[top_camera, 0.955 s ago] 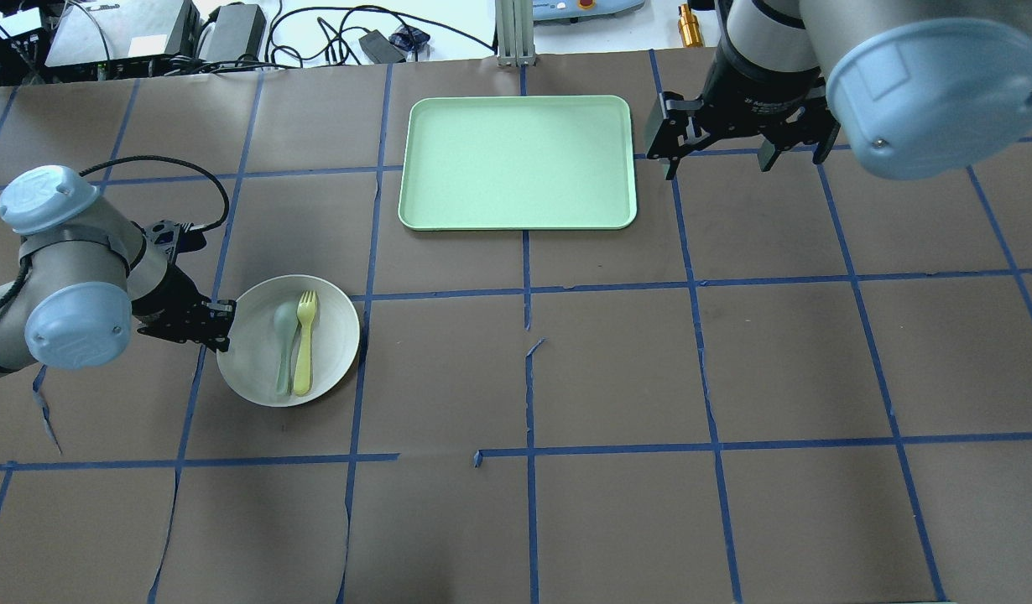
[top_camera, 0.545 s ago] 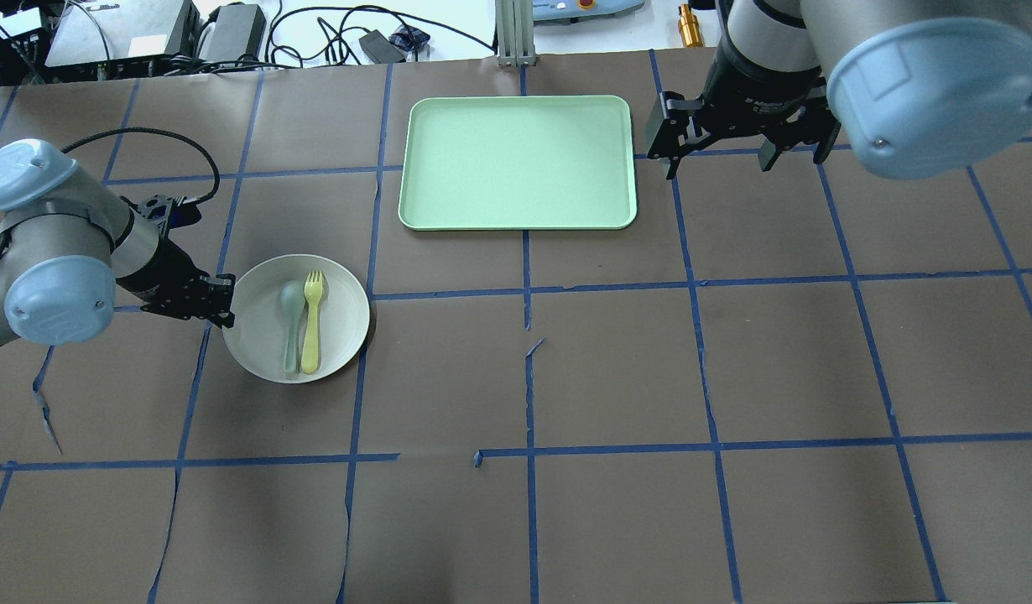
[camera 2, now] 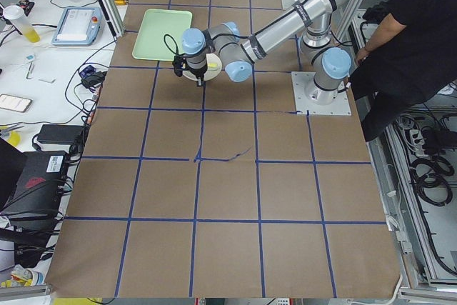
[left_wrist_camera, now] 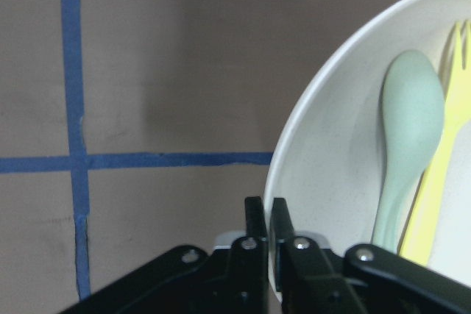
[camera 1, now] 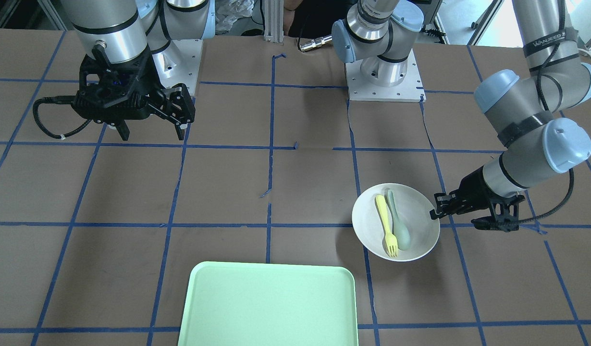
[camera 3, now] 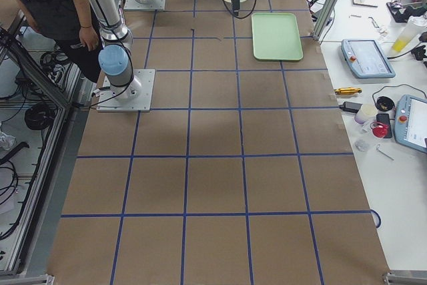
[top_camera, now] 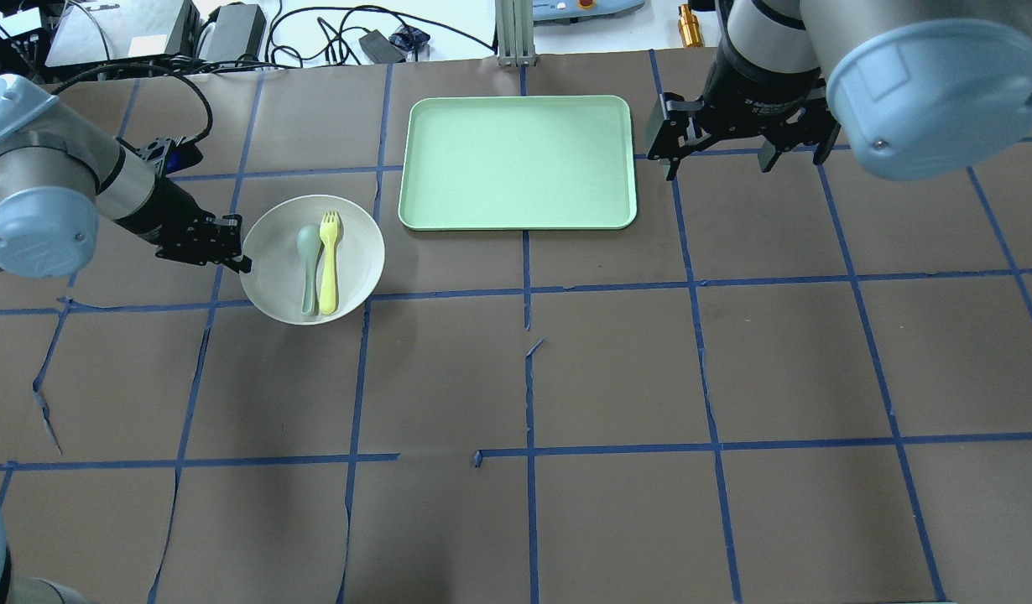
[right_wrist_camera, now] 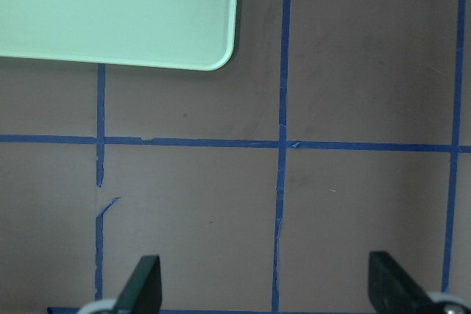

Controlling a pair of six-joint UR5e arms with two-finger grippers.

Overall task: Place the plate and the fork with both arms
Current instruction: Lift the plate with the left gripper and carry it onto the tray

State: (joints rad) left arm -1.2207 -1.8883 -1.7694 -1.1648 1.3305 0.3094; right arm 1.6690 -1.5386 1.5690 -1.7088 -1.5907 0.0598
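The off-white plate (top_camera: 357, 252) carries the yellow fork (top_camera: 328, 267) and a pale grey-green spoon (top_camera: 307, 268) side by side. My left gripper (top_camera: 241, 260) is shut on the plate's left rim and holds it above the table, left of the green tray. In the left wrist view the jaws pinch the rim (left_wrist_camera: 283, 182), with the spoon (left_wrist_camera: 405, 145) and fork (left_wrist_camera: 445, 174) beyond. In the front view the plate (camera 1: 420, 226), fork (camera 1: 384, 223) and left gripper (camera 1: 435, 211) show at right. My right gripper (top_camera: 717, 155) is open and empty, hovering right of the tray; it shows in the front view (camera 1: 151, 127).
The mint-green tray (top_camera: 516, 159) lies at the table's far centre; it also shows in the front view (camera 1: 269, 307) and the right wrist view (right_wrist_camera: 118, 12). Cables and equipment (top_camera: 147, 33) lie beyond the table's far edge. A person (camera 2: 407, 48) stands by the robot base.
My left gripper has carried the plate, with fork and spoon on it, away from the robot and slightly right, closer to the tray. The right arm has not moved.
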